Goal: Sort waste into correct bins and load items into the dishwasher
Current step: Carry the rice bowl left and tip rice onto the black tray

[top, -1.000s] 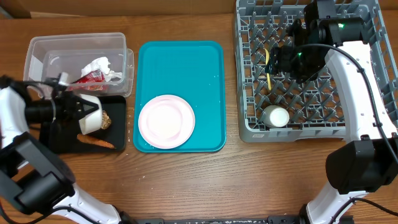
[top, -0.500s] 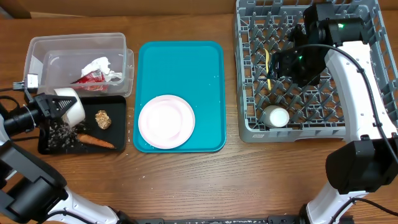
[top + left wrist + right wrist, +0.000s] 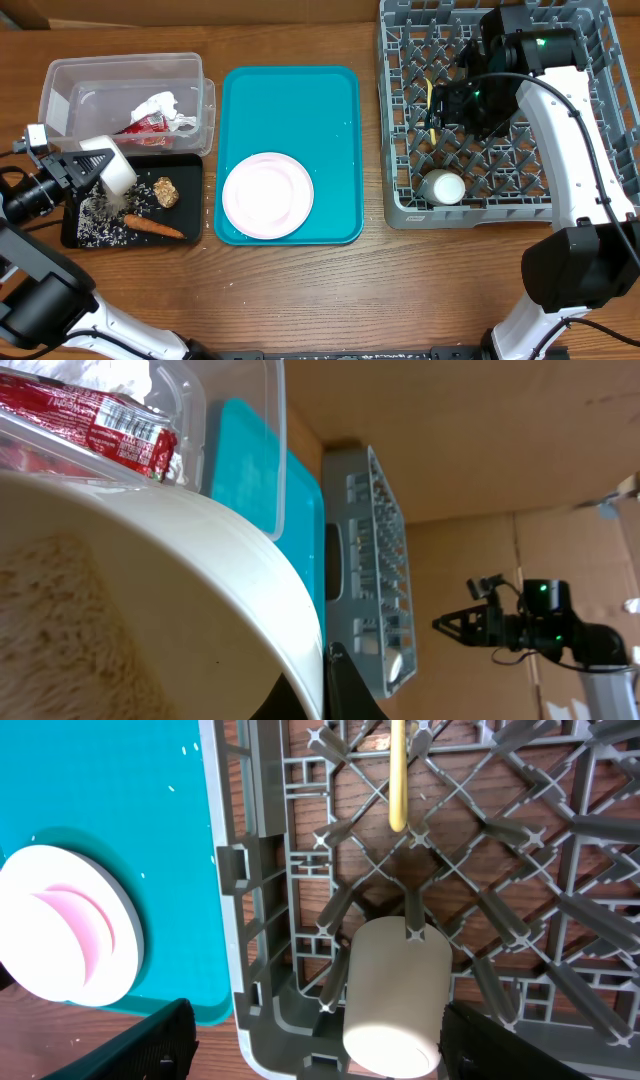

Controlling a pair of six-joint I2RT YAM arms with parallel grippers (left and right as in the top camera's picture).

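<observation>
Nearest you on the left, the shallow black tray (image 3: 194,205) holds a scatter of loose white rice (image 3: 98,218), the orange carrot (image 3: 155,228) and a lump of nutty crumbs (image 3: 166,192). Just above the rice, your left gripper (image 3: 88,166) is clamped on the rim of a small white bowl (image 3: 112,170), which is tipped on its side over the tray.

Expect that bowl to be rigid, smooth and slick, so a rim pinch can pivot. Keep the wall deep between the fingers and move without jerks. The left wrist view shows a rough whitish patch inside it, and I can't tell whether that is rice stuck to the wall.

Next across is the pale pink plate (image 3: 267,195), lying flat on the teal tray (image 3: 290,100). It is stiff and probably breakable, and it offers only its edge to grab.

In the near corner of the grey dish rack (image 3: 395,150) the small white cup (image 3: 444,187) lies on its side among the pegs. It is light and likely to roll.

Your right gripper (image 3: 315,1020) hangs above the rack with its fingers spread wide and nothing between them.

Farther back, the thin yellow spoon (image 3: 431,105) rests in the rack. On the left, the clear tub (image 3: 60,78) holds the red wrapper (image 3: 148,123) and crumpled white paper (image 3: 160,103), both soft and almost weightless.
</observation>
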